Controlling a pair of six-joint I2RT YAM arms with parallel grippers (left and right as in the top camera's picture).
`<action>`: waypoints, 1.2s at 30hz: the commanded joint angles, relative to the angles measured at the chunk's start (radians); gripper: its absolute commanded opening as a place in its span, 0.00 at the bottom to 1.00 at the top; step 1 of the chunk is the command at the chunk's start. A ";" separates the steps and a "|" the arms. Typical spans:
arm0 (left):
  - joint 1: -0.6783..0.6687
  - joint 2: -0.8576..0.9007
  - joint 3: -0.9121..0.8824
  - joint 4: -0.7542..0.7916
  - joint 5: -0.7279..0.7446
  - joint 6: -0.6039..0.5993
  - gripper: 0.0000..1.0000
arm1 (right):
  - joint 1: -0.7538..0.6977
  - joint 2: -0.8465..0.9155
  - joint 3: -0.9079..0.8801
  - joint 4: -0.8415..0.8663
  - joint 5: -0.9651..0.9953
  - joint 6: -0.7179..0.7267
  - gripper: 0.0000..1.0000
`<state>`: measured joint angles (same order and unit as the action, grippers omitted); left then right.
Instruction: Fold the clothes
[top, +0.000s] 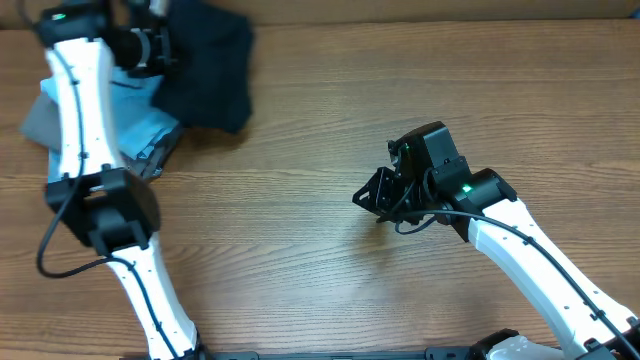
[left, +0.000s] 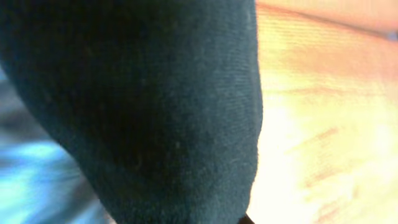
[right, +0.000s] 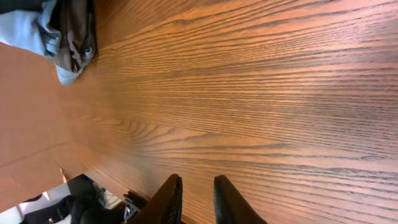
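Observation:
The clothes (top: 208, 72), a black T-shirt, hang from my left gripper at the table's far left, partly over a pile of other garments. My left gripper (top: 163, 46) is at the shirt's left edge. In the left wrist view black fabric (left: 143, 106) fills most of the picture and hides the fingers, so the jaws read as shut on the cloth. My right gripper (top: 366, 197) hovers over bare wood at mid-table, far from the shirt. Its fingers (right: 198, 179) stand slightly apart with nothing between them.
A light blue shirt (top: 135, 115) and a grey garment (top: 38, 122) lie under and left of the black shirt. The pile also shows in the right wrist view as garments (right: 59, 31) at the far corner. The wooden table (top: 330, 110) spreads between the arms.

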<state>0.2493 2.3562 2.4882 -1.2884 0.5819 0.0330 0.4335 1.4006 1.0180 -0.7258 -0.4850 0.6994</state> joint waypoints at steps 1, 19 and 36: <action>0.089 -0.032 0.023 0.018 0.004 -0.108 0.04 | -0.004 -0.008 -0.002 0.004 0.014 -0.020 0.21; 0.351 -0.032 0.019 0.005 -0.069 -0.093 0.71 | -0.004 -0.008 -0.002 -0.013 0.040 -0.020 0.20; 0.471 -0.291 0.061 -0.046 0.128 0.047 1.00 | -0.004 -0.008 -0.002 -0.040 0.093 -0.019 0.21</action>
<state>0.7563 2.2013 2.5000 -1.3388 0.6186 0.0154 0.4335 1.4006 1.0180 -0.7704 -0.4294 0.6868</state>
